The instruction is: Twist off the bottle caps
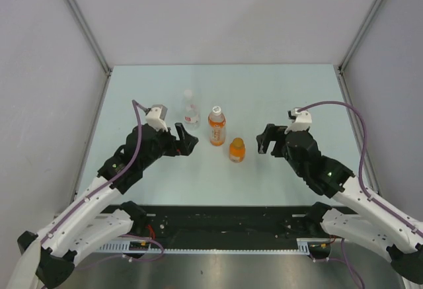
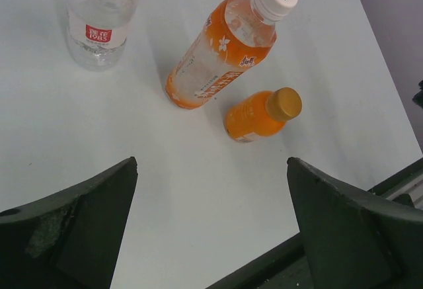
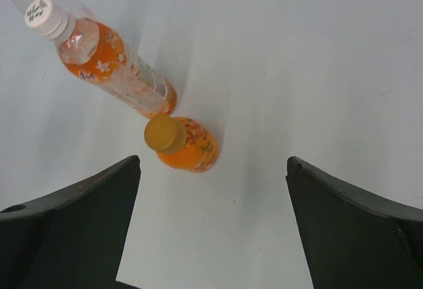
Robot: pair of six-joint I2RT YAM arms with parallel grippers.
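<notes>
On the table (image 1: 291,90): rear bottle (image 1: 191,114) leftmost, tall bottle (image 1: 217,127) central, squat bottle (image 1: 237,149) nearest, rightmost.

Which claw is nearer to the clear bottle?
Left. The left claw sits close on the near side of the clear bottle; the right claw lies to its right, beyond the tall orange bottle.

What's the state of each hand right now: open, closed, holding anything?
Left hand: open, holding nothing.
Right hand: open, holding nothing.
</notes>
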